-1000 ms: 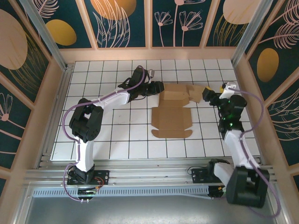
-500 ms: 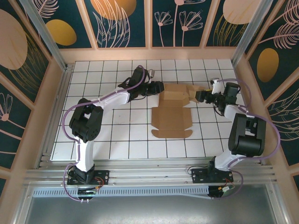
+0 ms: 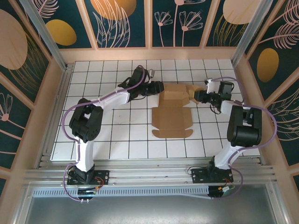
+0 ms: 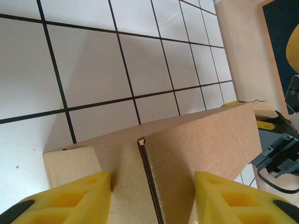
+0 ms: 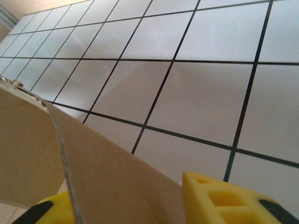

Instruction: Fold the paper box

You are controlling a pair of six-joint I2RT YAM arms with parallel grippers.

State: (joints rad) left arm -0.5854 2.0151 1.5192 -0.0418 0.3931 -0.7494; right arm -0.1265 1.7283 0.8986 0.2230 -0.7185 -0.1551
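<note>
White black-gridded table [image 3: 117,135]. The brown die-cut cardboard paper box [image 3: 172,119] lies between both grippers. Left gripper [image 3: 160,87]: yellow fingers apart, straddling the raised rear wall. Right gripper [image 3: 198,95]: a flap edge sits between its fingers, but I can't tell if it's clamped.

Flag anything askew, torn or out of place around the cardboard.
Nothing stands out. The paper box lies half-folded and square to the grid, its far wall raised, its near panel flat, with no tears visible. The left gripper and right gripper sit at its far corners.
</note>
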